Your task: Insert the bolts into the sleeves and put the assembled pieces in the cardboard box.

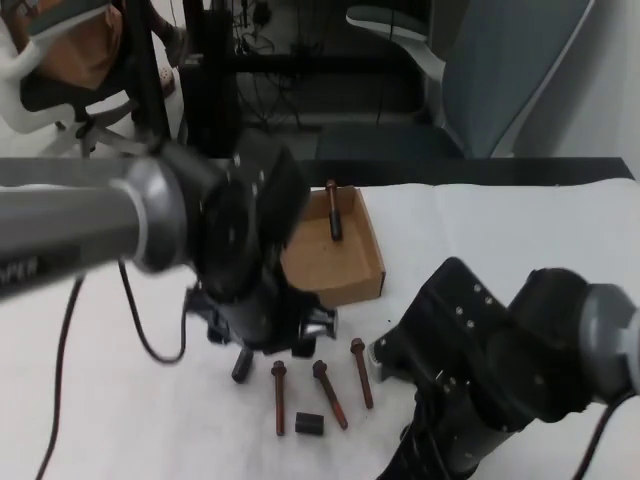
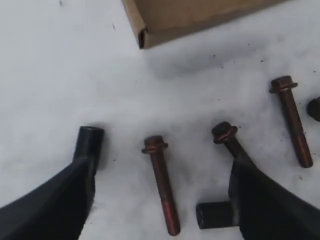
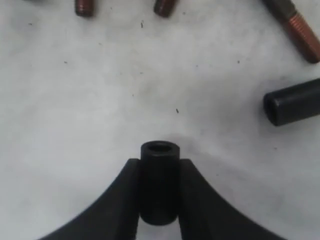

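Left gripper (image 2: pixel 161 165): hovers low over the row of loose parts in front of the cardboard box, its fingers (image 2: pixel 50 210) spread wide and holding nothing.
Right gripper (image 3: pixel 159 172): pinches the held sleeve (image 3: pixel 159 155) between both fingers, the open bore end sticking out past the tips, just above the white cloth (image 3: pixel 75 100).
First bolt (image 2: pixel 160 185): lies on the cloth between the left gripper's spread fingers, head toward the box, touched by neither finger.
Second bolt (image 2: pixel 225 135): lies beside the first, its shank partly hidden behind one left finger.
Third bolt (image 2: pixel 291 120): lies outside the fingers, next along the row.
Corner sleeve (image 2: pixel 90 142): a black sleeve right at the tip of the other left finger; whether they touch cannot be told.
Lying sleeve (image 2: pixel 214 215): rests on its side near the threaded ends of the first and second bolts.
High view: the three bolts (image 1: pixel 279 395) (image 1: pixel 330 393) (image 1: pixel 361 372) sit side by side below the left gripper (image 1: pixel 265 335), with the lying sleeve (image 1: pixel 309 423) at their near ends.
Cardboard box (image 1: pixel 360 270): open on the cloth behind the row, with one assembled piece (image 1: pixel 333 212) lying inside near the far wall.
Box corner (image 2: pixel 150 22): seen past the bolt heads in the left wrist view.
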